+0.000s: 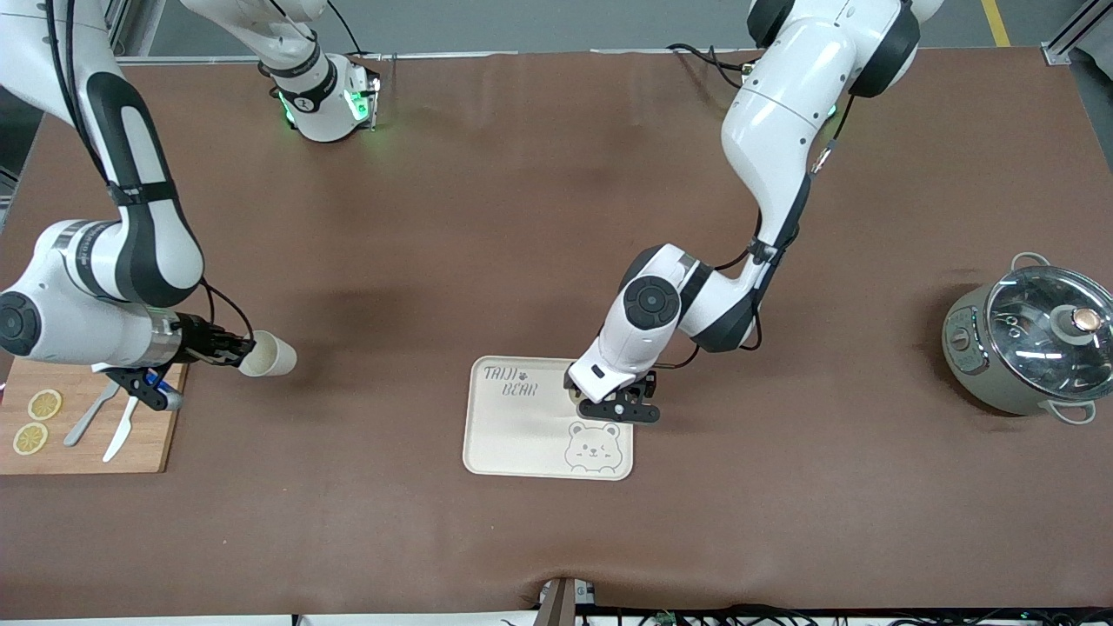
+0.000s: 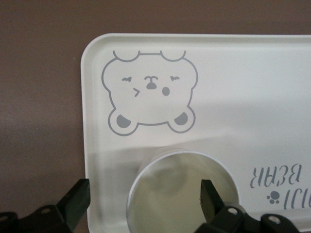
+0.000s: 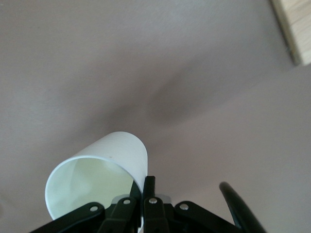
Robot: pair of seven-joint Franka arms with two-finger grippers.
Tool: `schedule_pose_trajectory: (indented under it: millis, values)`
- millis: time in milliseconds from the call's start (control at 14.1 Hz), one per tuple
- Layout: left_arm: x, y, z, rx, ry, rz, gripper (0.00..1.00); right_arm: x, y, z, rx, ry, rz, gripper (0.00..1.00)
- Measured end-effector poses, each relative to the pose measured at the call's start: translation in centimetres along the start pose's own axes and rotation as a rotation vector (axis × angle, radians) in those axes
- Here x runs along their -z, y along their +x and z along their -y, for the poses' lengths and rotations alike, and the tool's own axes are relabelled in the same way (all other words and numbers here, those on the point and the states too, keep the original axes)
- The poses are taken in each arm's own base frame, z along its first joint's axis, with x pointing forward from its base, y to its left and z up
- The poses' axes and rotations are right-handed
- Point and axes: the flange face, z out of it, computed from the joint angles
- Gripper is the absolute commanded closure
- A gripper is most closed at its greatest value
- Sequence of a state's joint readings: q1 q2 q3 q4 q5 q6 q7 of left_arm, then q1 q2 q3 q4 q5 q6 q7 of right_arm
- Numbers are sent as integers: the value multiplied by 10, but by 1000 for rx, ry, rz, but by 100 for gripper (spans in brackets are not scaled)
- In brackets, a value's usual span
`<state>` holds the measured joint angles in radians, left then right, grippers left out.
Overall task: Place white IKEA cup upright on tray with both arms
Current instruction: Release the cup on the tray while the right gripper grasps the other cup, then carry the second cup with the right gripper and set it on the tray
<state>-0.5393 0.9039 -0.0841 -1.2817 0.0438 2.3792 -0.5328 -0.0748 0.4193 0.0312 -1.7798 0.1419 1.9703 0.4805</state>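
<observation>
1. Two white cups show, not one. At the counter's [image 1: 487,217] nine o'clock, the right gripper [image 1: 244,353] hangs over bare counter beside the bamboo board [image 1: 148,435], which carries lemon slices [image 1: 36,422] and cutlery [image 1: 103,417]. Its fingers [image 3: 149,194] are pressed together on the rim of the tipped cup [image 1: 271,356], whose mouth faces the wrist. Whether this cup's side touches the counter I cannot tell.
2. Near six o'clock lies the tray [image 1: 522,435]. The left gripper [image 1: 619,409] is low over the tray's two o'clock area, fingers [image 2: 77,199] spread, one outside the wall of the upright cup [image 2: 170,194] and one over its mouth (neither seems to touch).
3. The step looks like letting go after placing. Next, I judge, the left gripper must lift straight up without catching the rim.
4. At three o'clock stands a lidded pot [image 1: 1030,343].
5. From the front the left wrist hides nearly all of the upright cup, and its near rim is cut off in the left wrist view.
</observation>
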Motion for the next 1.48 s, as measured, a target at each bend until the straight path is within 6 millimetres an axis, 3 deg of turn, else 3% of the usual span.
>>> schedule_pose_trajectory:
  millis: [283, 566, 778, 1131, 1273, 1485]
  values:
    - [7, 5, 3, 5, -1, -9, 0, 8, -25, 47, -121, 16, -3, 100]
    - [16, 6, 5, 4, 19, 17, 0, 17, -39, 73, -206, 30, -16, 100]
    - [34, 6, 8, -8, 49, 60, 0, 25, -51, 94, -265, 55, -16, 100]
    - [99, 17, 24, -3, 86, 104, 0, 31, -70, 125, -375, 86, -10, 100]
    - [133, 27, 44, -7, 99, 115, 0, 27, -78, 141, -425, 85, -9, 100]
    - [176, 46, 96, -16, 114, 129, 0, 22, -93, 173, -501, 93, -16, 100]
